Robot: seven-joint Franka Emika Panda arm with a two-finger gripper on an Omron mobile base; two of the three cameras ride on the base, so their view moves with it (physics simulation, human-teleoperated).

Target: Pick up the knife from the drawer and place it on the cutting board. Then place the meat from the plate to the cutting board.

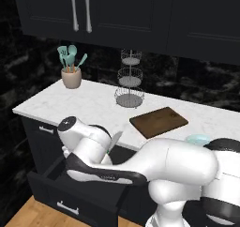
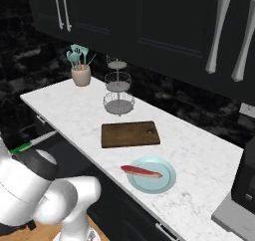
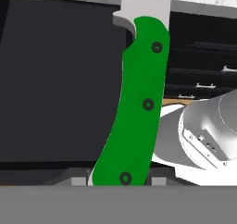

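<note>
One camera sits behind my arm on the left and one on the right, both looking forward and down. They both see the white counter and the cutting board. My hand camera looks along my fingers, very close to the knife.

Kitchen: marble counter, dark cabinets.

Arm bent low leftward; claw clamped on knife handle.
</note>
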